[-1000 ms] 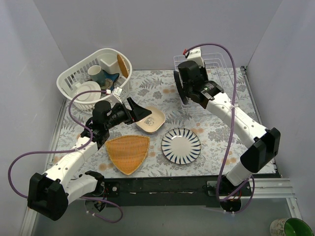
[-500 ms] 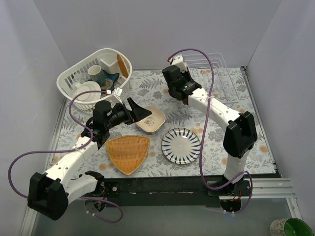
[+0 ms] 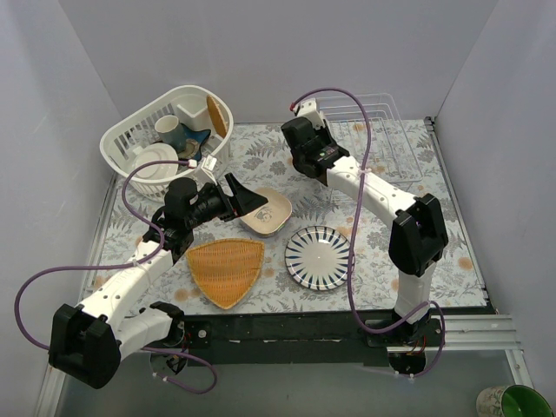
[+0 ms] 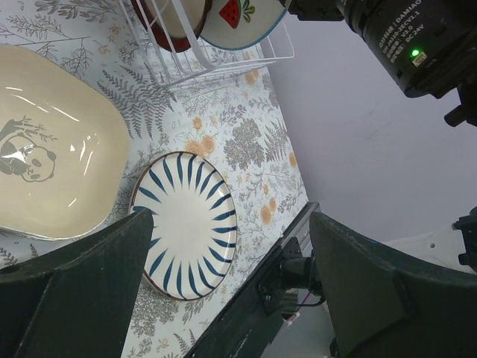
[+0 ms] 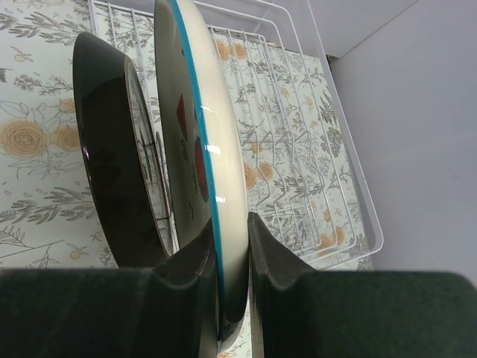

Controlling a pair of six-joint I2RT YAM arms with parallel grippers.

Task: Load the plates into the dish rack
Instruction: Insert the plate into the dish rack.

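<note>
In the right wrist view my right gripper (image 5: pixel 232 250) is shut on the rim of a white round plate (image 5: pixel 200 127) with a teal edge and red fruit marks. That plate stands upright in the dish rack (image 5: pixel 298 142), just right of a dark red-brown plate (image 5: pixel 112 156) that is also on edge. My left gripper (image 4: pixel 231 298) hangs open and empty over the table, above the cream rounded-square dish (image 4: pixel 45 142) and beside the blue-striped round plate (image 4: pixel 186 224), both lying flat. From above, the right arm hides the two racked plates.
An orange woven triangular tray (image 3: pixel 228 269) lies near the front left. A white slotted basket (image 3: pixel 165 130) with cups and a plate stands at the back left. The wire dish rack (image 3: pixel 387 130) sits at the back right against the wall.
The right arm has folded inward and its wrist has shifted left along the rack's near end, still gripping the white plate. The left arm has not moved.
</note>
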